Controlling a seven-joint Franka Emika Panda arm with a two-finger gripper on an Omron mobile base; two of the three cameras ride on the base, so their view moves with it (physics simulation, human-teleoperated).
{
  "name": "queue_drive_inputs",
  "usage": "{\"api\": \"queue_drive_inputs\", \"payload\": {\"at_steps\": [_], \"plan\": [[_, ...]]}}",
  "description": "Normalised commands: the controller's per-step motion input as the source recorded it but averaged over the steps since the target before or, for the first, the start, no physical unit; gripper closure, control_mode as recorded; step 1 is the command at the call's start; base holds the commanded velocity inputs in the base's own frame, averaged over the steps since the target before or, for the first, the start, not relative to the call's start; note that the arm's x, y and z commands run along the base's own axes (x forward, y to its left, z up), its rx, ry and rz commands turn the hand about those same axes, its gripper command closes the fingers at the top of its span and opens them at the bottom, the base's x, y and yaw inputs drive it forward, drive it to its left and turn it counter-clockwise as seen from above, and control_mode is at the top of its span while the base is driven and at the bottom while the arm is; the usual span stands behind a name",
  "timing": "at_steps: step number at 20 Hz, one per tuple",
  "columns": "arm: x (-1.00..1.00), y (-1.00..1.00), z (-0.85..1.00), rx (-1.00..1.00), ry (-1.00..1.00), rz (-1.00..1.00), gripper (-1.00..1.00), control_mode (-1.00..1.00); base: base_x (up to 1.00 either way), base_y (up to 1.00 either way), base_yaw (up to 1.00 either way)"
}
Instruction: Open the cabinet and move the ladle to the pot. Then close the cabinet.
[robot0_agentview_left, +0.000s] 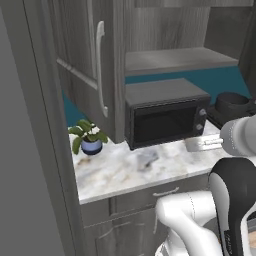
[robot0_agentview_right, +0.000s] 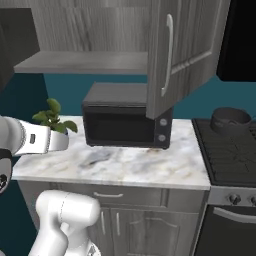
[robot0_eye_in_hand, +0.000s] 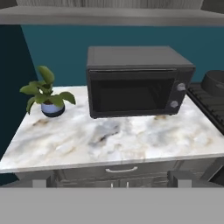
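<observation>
Your cabinet hangs above the microwave, dark grey woodgrain, its door swung out with the long silver handle standing vertical. It sits higher than your gripper, which hovers in front of the marble bench, well above its height, jaws spread wide, empty. The pot waits on the stove, right. I can't spot the ladle.

Even dim render, soft shadows, slight blur.
</observation>
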Motion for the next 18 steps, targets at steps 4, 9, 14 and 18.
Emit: {"api": "queue_drive_inputs", "payload": {"at_steps": [4, 9, 14, 18], "plan": [[0.00, 0.00, 0.00, 0.00, 0.00, 0.00, -1.00, 1.00, 0.42, -0.10, 0.00], [0.00, 0.00, 0.00, 0.00, 0.00, 0.00, -1.00, 1.00, 0.40, -0.09, 0.00], [0.00, 0.00, 0.00, 0.00, 0.00, 0.00, -1.00, 1.00, 0.35, -0.10, 0.00], [0.00, 0.00, 0.00, 0.00, 0.00, 0.00, -1.00, 1.00, 0.32, -0.04, 0.00]]}}
